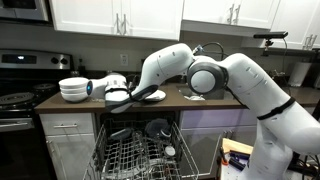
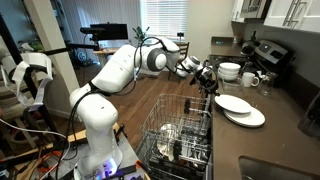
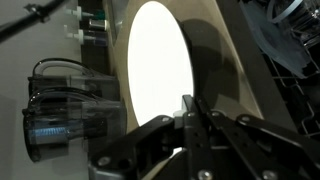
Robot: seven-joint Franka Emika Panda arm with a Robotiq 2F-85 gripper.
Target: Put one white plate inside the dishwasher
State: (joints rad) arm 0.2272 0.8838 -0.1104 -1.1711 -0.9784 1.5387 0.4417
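Note:
My gripper (image 3: 190, 108) is shut on the rim of the white plate (image 3: 158, 70), which fills the wrist view and casts a dark shadow to its right. In both exterior views the gripper (image 1: 120, 97) (image 2: 207, 80) is at the counter's front edge above the open dishwasher, with the white plate (image 1: 150, 95) (image 2: 232, 103) beside it, low over the counter. The dishwasher (image 1: 140, 150) (image 2: 185, 135) stands open with its wire rack pulled out, holding some dishes. It also shows at the wrist view's top right (image 3: 292, 40).
A second white plate (image 2: 250, 118) lies on the counter nearby. A stack of white bowls (image 1: 72, 89) (image 2: 230, 71) stands further along, by the black stove (image 1: 18, 100). A clear glass jar (image 3: 62, 110) is beside the plate.

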